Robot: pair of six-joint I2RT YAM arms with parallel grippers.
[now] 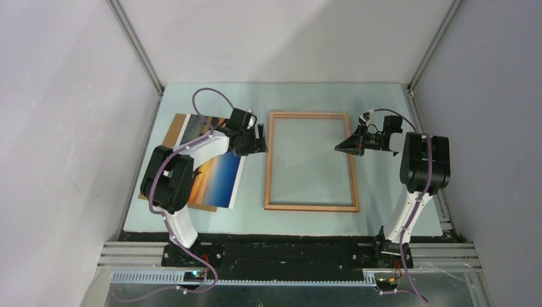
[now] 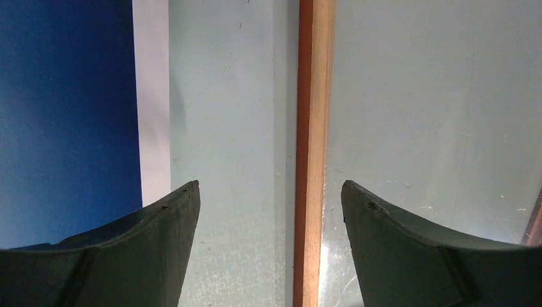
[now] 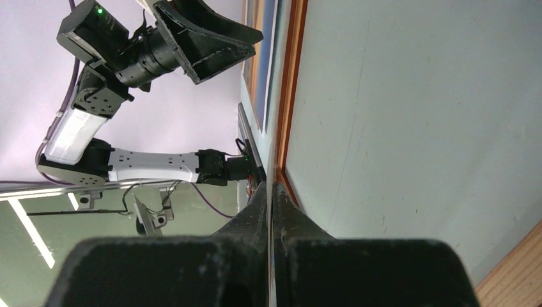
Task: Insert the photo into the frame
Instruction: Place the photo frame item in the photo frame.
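Note:
The orange-brown frame [image 1: 311, 206] lies flat mid-table. The photo [image 1: 219, 181], orange and blue with a white border, lies left of it, partly under my left arm. My left gripper [image 1: 259, 139] is open and empty. It hovers over the frame's left rail, which runs between its fingers in the left wrist view [image 2: 313, 128]; the photo's blue edge [image 2: 64, 115] is at that view's left. My right gripper [image 1: 342, 147] is shut, just inside the frame's right rail. In the right wrist view [image 3: 273, 188] its fingers press together, and I see nothing held.
A flat brown backing board [image 1: 174, 130] lies under the photo and sticks out at its far left. The enclosure's grey walls stand close on the left, right and back. The arm bases and a metal rail [image 1: 287, 256] run along the near edge.

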